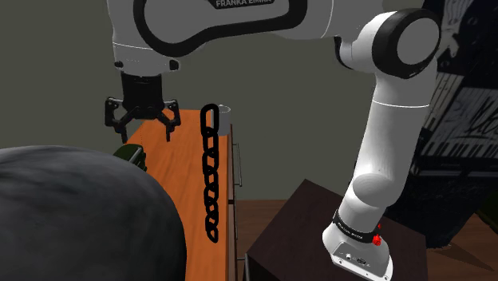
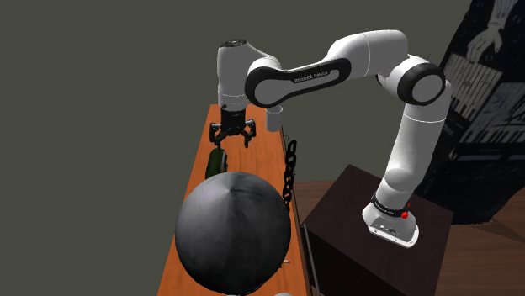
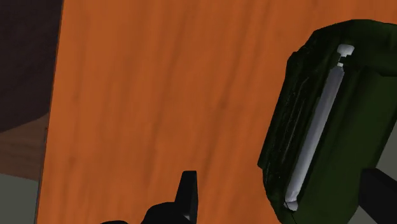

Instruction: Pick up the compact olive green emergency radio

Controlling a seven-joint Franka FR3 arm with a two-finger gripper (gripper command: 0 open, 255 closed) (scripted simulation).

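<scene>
On the long orange wooden counter [image 1: 179,184], the compact dark olive-green radio [image 3: 331,114] lies flat with its silver antenna [image 3: 318,133] folded along its body, so it looks steady for a top grasp. The all-black end effector [image 1: 144,132] hangs above it, pointing down with its fingers spread and holding nothing. The radio sits below, offset toward one finger rather than centred.

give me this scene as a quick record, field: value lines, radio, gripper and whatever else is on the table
radio: dark green, silver antenna, lying on the table, not held
gripper: above the table near the radio
fingers: open, empty
table: orange wood
chain: black, standing upright on the table
sphere: large, dark grey, on the table
</scene>
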